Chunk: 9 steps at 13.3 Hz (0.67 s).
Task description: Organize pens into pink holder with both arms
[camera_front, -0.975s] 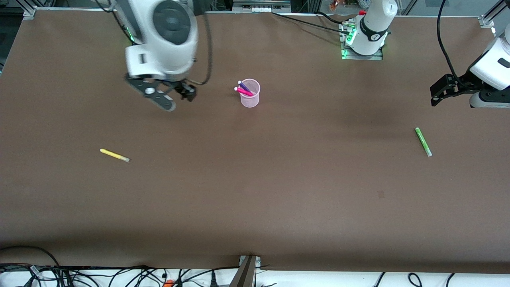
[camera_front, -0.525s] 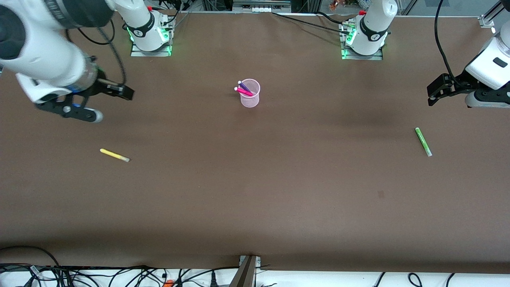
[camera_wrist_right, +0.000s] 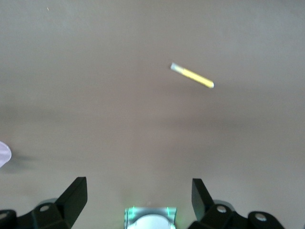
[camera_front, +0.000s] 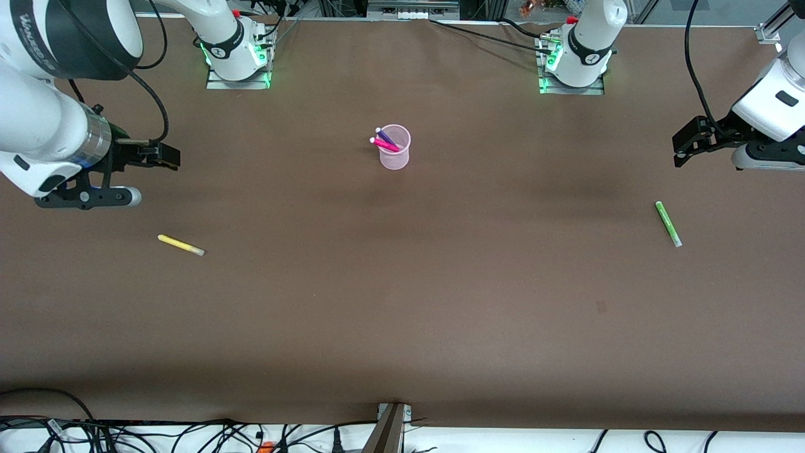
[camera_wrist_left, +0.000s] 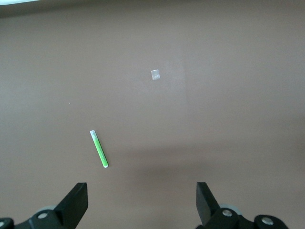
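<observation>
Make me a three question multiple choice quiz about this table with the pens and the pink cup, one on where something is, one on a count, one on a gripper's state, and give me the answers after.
1. Where does the yellow pen lie?
A. In the pink holder
B. On the table toward the right arm's end
C. In the left gripper

2. How many pens stand in the pink holder?
A. None
B. Two
C. Four

3. How is the right gripper?
A. Open and empty
B. Shut on the yellow pen
C. Shut on the holder

Answers:
1 B, it lies flat on the brown table, nearer the front camera than the right gripper.
2 B, only the magenta pen and the purple pen lean in it; the green pen lies toward the left arm's end, near the open left gripper.
3 A, its wrist view shows the fingers apart with nothing between.
</observation>
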Available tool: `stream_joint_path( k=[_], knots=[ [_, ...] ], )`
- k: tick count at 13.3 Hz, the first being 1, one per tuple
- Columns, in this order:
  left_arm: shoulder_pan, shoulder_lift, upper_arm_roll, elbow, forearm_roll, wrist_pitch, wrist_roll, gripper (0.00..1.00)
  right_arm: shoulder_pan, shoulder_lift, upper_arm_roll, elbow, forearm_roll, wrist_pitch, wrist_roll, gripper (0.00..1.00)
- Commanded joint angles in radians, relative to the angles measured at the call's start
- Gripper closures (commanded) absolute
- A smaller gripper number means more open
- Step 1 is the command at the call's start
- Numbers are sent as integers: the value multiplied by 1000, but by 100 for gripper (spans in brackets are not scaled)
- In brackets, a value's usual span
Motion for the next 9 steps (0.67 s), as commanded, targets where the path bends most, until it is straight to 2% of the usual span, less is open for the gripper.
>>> stream_joint_path(
  k=[1, 6, 7, 9],
  knots=[
    [-1, 13, -3, 32, -9, -24, -8, 0, 10, -111, -7, -130, 16, 81, -20, 1],
    [-3, 15, -4, 33, -9, -19, -10, 0, -14, -104, -13, -109, 15, 91, -3, 0],
    [-1, 15, -4, 33, -9, -19, -10, 0, -57, -103, 1, -106, 18, 90, 2, 1],
    [0, 13, -4, 32, -10, -24, -10, 0, -190, -100, 141, -84, 16, 89, 18, 1]
  ],
)
